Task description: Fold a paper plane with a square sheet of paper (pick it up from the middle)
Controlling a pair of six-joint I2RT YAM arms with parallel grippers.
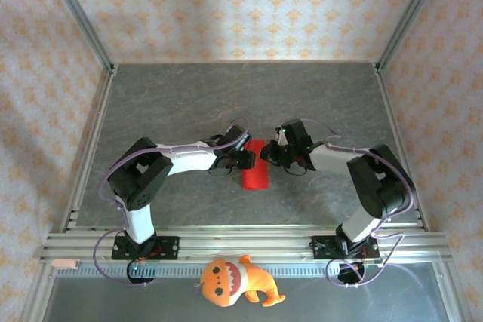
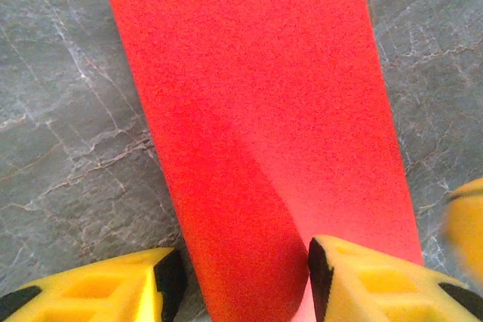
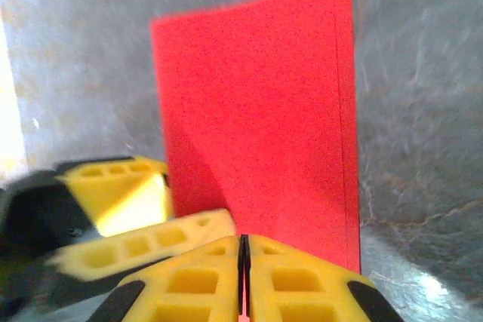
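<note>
Red paper (image 1: 256,173), doubled into a long rectangle, lies near the middle of the tabletop (image 1: 189,96). Both pincers meet near the middle of its length. In the wrist views two layers line up along one long edge. The upper layer bows up near the pincers, so I judge the crease is not pressed flat.

Right pincer (image 3: 243,243): fingers closed together, with a sliver of red in the slit between them. It is holding nothing. My reading is that it is on the move above the table while the other arm stays still.

Left pincer (image 2: 241,273): about half open, astride the raised layer. One finger (image 2: 355,277) touches the paper and the other sits just beside its long edge. I cannot tell whether any real grip is made. The placement suits either flattening the bulge or taking a fresh hold.

Edges: the paper's near end lies free on the stone, nothing on it. The left long edge has the left pincer astride it.

Room: bare tabletop all round the paper, with the walls well apart from it. The orange toy (image 1: 234,280) sits on the near ledge past the arm bases, out of the way. The only tight spot is between the two pincers, which are near each other. Any sideways move there risks a knock.
</note>
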